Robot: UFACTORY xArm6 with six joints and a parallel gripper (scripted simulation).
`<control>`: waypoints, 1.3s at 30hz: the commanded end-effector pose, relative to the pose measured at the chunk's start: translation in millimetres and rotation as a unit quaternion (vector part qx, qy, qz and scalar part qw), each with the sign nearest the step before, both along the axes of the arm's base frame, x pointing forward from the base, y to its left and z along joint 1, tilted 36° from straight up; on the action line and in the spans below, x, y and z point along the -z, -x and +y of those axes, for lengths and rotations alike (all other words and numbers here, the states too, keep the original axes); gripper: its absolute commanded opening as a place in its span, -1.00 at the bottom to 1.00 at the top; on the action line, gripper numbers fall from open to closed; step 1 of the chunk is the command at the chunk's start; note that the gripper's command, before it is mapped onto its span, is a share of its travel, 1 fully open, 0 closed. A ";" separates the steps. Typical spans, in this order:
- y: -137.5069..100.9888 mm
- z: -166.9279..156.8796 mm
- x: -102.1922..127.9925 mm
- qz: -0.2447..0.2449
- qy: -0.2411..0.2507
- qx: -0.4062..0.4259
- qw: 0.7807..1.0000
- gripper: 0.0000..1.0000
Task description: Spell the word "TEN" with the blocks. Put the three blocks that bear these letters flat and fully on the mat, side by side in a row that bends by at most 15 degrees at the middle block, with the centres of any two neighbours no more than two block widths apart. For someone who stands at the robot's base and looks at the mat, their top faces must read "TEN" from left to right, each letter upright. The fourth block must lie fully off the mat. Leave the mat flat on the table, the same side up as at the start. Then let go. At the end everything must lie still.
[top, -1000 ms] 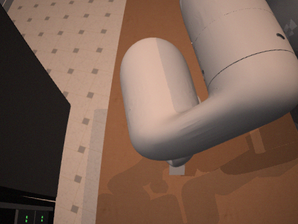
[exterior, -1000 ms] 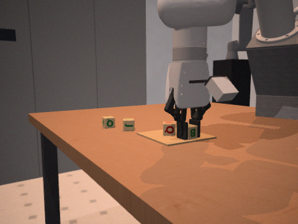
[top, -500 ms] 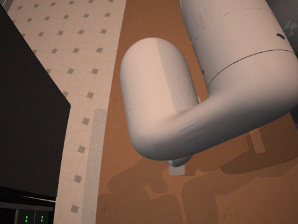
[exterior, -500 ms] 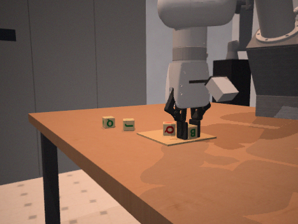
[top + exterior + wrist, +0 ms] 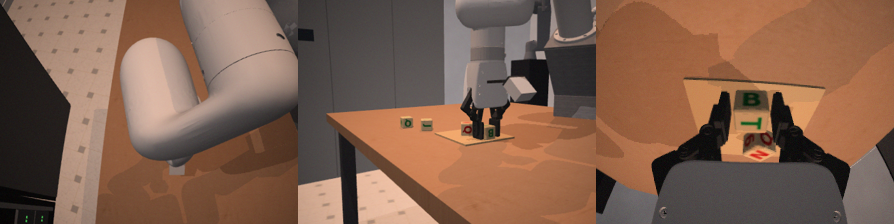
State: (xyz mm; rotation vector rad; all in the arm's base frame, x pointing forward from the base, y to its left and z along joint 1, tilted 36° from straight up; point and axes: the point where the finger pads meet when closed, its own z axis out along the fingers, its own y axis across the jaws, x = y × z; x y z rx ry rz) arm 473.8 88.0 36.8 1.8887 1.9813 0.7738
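Observation:
A tan mat [image 5: 474,139] lies on the wooden table, and it also shows in the wrist view [image 5: 696,106]. A block with a green T on top [image 5: 752,123] and a green B on its side [image 5: 489,131] rests on the mat. My gripper [image 5: 488,136] stands straight down over it, fingers on either side [image 5: 749,106] and slightly apart from its faces, so it is open. A second block with a red Q on its side [image 5: 467,128] [image 5: 757,155] sits on the mat right beside the first, with a red letter on top. In the top view the arm hides the blocks.
Two more blocks lie off the mat towards the table's far edge: one with a green O-like mark on its side [image 5: 406,122], one with a green mark [image 5: 426,124]. The robot's base [image 5: 572,63] stands at the right. A dark cabinet [image 5: 28,121] stands beside the table.

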 end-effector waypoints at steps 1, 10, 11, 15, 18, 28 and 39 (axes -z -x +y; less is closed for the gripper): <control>-0.4 0.0 -0.8 -0.001 0.000 0.000 1.000 -0.05; 3.3 -1.1 -6.2 -0.001 0.000 0.000 1.000 -0.05; 5.1 -1.7 -8.8 -0.001 0.000 0.000 1.000 -0.05; 14.7 -4.7 -22.8 -0.001 0.000 0.000 1.000 -0.05; 23.1 -7.4 -34.9 -0.001 0.000 0.000 1.000 -0.05; 41.0 -13.0 -60.9 -0.001 0.000 0.000 1.000 -0.05; 49.3 -15.7 -73.0 -0.001 0.000 0.000 1.000 -0.05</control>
